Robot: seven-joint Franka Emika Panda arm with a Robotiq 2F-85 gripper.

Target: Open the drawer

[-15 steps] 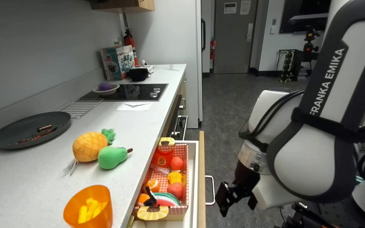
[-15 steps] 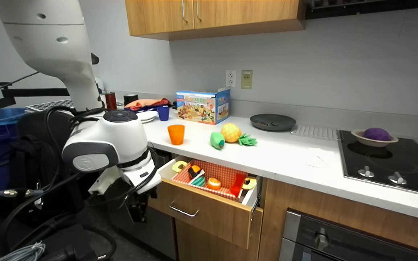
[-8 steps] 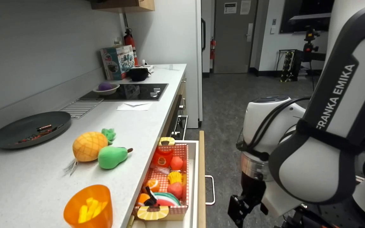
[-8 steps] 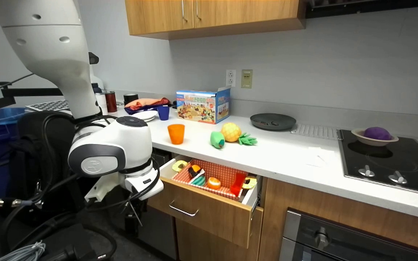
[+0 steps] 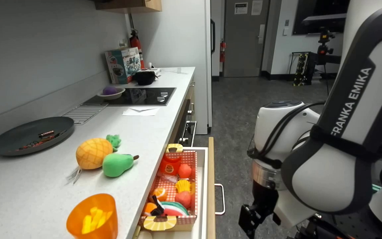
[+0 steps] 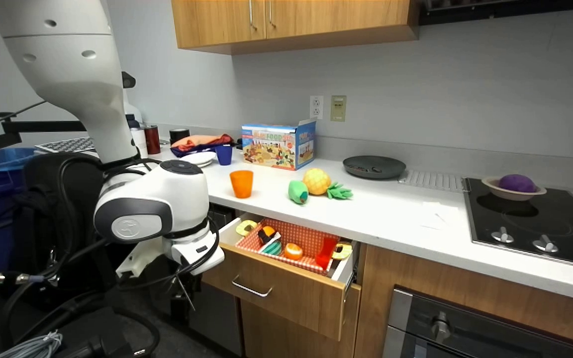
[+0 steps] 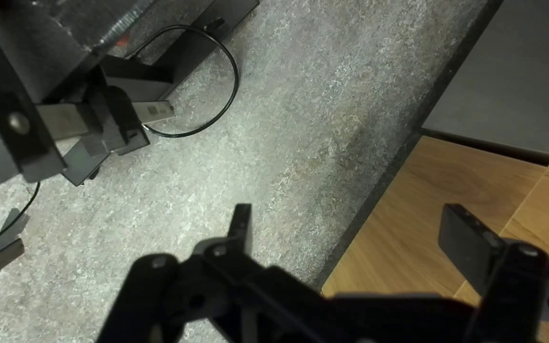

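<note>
The drawer [image 6: 286, 291] has a brown wood front and stands pulled out under the white counter. Its white inner wall [image 5: 203, 186] shows in an exterior view. Its silver bar handle [image 6: 252, 291] also shows from the side [image 5: 223, 199], with nothing on it. My gripper [image 5: 262, 226] is off to the side of the handle, apart from it, over the floor. In the wrist view my gripper [image 7: 348, 212] is open, with floor and a wood panel behind the wide gap. In an exterior view it is dark and partly hidden by the wrist.
A red-checked basket [image 6: 311, 241] with toy food sits inside the drawer. On the counter [image 6: 391, 214] stand an orange cup [image 6: 241, 184], a toy pineapple [image 6: 316, 181] and a green toy pear [image 6: 298, 192]. A dark pan [image 6: 373, 167] lies behind. An oven [image 6: 440, 328] is beside the drawer.
Since one second ago my gripper has moved away from the drawer's handle and a little lower. It has held still over the last half second. The drawer has not moved.
</note>
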